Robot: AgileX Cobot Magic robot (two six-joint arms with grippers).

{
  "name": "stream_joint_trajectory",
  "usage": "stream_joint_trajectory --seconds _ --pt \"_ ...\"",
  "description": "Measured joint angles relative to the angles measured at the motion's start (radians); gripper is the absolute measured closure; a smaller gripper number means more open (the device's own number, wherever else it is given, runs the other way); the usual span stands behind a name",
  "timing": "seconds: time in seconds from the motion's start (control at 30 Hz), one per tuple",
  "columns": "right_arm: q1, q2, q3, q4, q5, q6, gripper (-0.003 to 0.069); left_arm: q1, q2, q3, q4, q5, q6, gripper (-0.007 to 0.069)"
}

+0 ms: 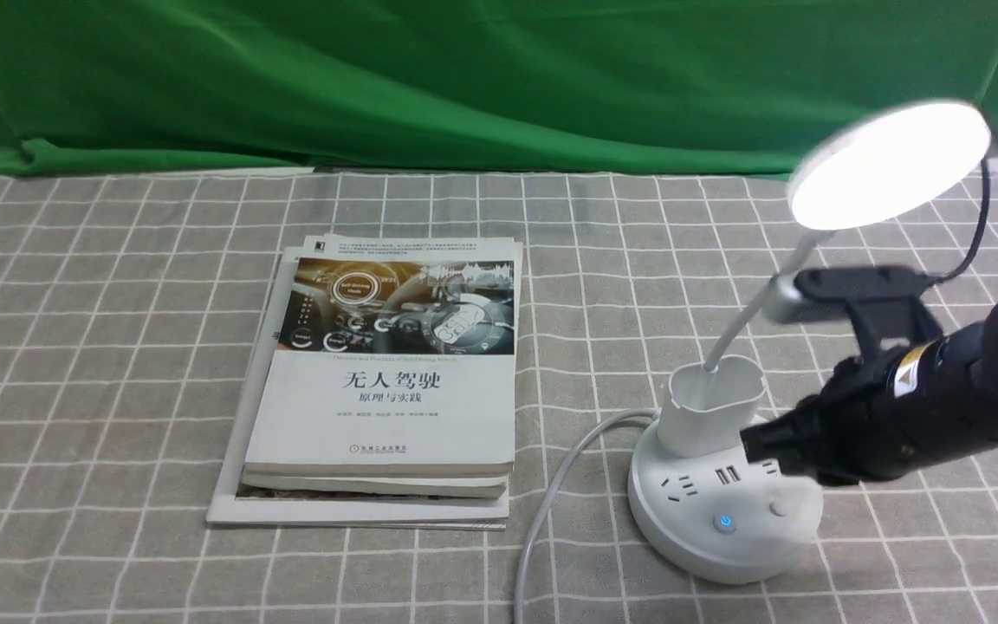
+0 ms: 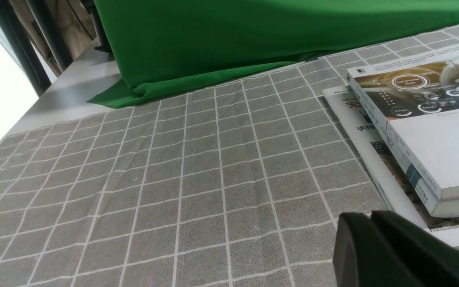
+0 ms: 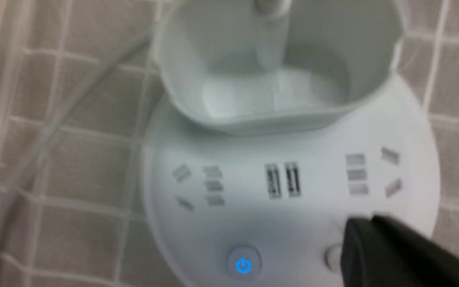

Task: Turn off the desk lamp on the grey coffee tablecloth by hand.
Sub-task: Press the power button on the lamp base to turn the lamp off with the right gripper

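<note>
The white desk lamp (image 1: 724,485) stands on the grey coffee tablecloth (image 1: 118,347) at the right; its disc head (image 1: 889,165) is lit. Its round base carries sockets, a glowing blue power button (image 1: 726,523) and a plain round button (image 1: 779,509). My right gripper (image 1: 754,451) is shut and empty, its tip just above the base behind the plain button. In the right wrist view the shut gripper (image 3: 363,223) partly covers the plain button (image 3: 332,255), beside the blue button (image 3: 244,265). My left gripper (image 2: 367,217) is shut, well above the cloth near the books.
A stack of books (image 1: 386,381) lies on the cloth left of the lamp and shows in the left wrist view (image 2: 424,131). The lamp's white cord (image 1: 551,494) runs to the front edge. A green cloth (image 1: 464,78) hangs at the back.
</note>
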State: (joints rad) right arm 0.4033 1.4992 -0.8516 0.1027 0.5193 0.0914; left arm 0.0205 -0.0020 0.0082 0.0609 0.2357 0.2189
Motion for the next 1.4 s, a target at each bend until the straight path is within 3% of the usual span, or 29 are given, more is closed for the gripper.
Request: stream_joint_trajectory --seconds 0.27,0.5,0.87,1.4 --pt "0.000 0.045 0.060 0.005 -0.031 0.025 0.0604 0.000 0.000 0.000 0.000 0.000 0.000 0.0604" --pt "0.000 0.099 0.090 0.022 -0.161 0.027 0.0604 0.000 0.000 0.000 0.000 0.000 0.000 0.0604" --pt "0.000 0.016 0.091 0.023 -0.071 0.027 0.0604 0.000 0.000 0.000 0.000 0.000 0.000 0.0604" --pt "0.000 0.064 0.130 0.035 -0.143 0.012 0.0604 0.000 0.000 0.000 0.000 0.000 0.000 0.0604"
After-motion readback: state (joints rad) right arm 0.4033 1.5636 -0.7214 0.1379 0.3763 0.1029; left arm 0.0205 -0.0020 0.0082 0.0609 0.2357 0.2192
